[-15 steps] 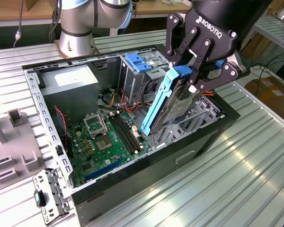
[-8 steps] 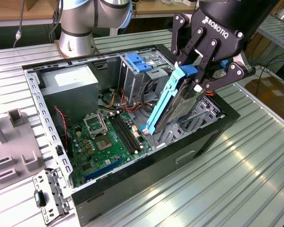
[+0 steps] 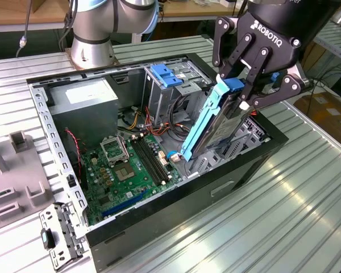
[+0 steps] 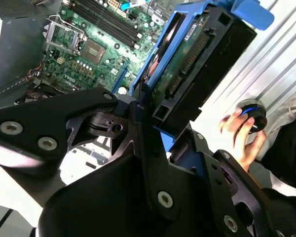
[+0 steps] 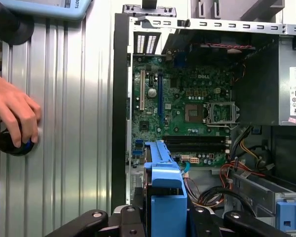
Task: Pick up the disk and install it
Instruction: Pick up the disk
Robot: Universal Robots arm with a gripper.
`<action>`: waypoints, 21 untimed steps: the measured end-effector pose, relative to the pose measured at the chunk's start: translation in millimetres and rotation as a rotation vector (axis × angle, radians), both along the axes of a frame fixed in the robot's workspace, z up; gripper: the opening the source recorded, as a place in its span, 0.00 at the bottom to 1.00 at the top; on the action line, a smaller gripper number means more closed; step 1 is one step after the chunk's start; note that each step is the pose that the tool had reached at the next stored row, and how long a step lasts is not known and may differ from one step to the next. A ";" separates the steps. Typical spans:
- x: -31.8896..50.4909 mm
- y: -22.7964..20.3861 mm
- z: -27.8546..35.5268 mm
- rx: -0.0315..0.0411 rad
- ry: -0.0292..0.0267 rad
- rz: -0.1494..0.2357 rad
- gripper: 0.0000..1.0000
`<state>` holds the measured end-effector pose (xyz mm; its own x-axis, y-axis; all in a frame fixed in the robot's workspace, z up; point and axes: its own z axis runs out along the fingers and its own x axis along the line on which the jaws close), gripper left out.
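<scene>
Here, seen from outside, the claw (image 3: 247,96) is clamped on the upper end of the disk (image 3: 216,125), fingers closed on its flat faces. The disk hangs steeply tilted over the open computer case (image 3: 176,227), on the exterior view's right. Its lower end dips inside the case wall, near the edge of the circuit board (image 3: 125,165).

Likely hazards, judged from this pose:
- The grip sits at one end only, so the disk could swing or slide between the fingers, since flat faces offer little hold.
- At this tilt the lower corner could strike the circuit board or catch the loose cables (image 3: 159,116) beside the drive cage.
- A skewed entry could jam the rails against the case wall.
- The cage already carries a bare blue bracket (image 3: 165,75), which could be mistaken for the free slot.

In the first wrist view, a person's hand (image 5: 12,111) rests on a black knob (image 5: 12,143) on the table beside the case.
</scene>
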<state>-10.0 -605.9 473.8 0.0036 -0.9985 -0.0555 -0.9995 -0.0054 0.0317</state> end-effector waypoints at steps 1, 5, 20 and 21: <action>1.7 -0.5 -0.1 0.0001 0.0003 0.000 0.37; 11.6 -4.0 -0.2 0.0134 0.0030 0.000 0.37; 53.4 -14.3 0.2 0.0553 0.0157 0.000 0.37; 54.2 -14.5 0.4 0.0563 0.0161 0.000 0.37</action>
<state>44.2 -620.4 474.1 0.0022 -0.9937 -0.1116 -0.9988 -0.0075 0.0474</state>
